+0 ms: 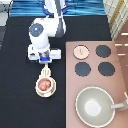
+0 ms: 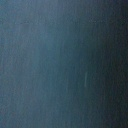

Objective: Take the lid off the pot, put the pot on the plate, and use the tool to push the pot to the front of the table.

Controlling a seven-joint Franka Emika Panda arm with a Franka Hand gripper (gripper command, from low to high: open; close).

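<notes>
The arm reaches in from the exterior view's top, and the gripper (image 1: 44, 60) hangs low over the black counter (image 1: 20, 100), left of the stove (image 1: 119, 80). The fingers are closed on the tool (image 1: 46, 70). The thin cream handle runs up into the hand, just under the blue block. Its wider head points toward the exterior view's bottom and meets the pot's near rim.

The pot (image 1: 45, 86) is already on the plate (image 1: 37, 91). Only a narrow cream rim of the plate shows around it. The pot is open, its reddish-brown contents are plain to see, and it sits upright. Pot and plate lie directly below the gripper in the exterior view, in line with the tool, about midway down the counter. A broad stretch of black counter lies between them and the bottom edge.

The lid (image 1: 81, 51) is off. It lies flat on the stove's upper left corner, with its tiny knob in the middle, well apart from the pot. Three black burners (image 1: 102, 51) fill the other spots on that panel. Below them, at the exterior view's lower right, sits the big grey sink basin, its faucet reaching in from the right. Nothing touches it.

The wrist view gives only a dim blue-grey blur, and I can't make out any object in it.
</notes>
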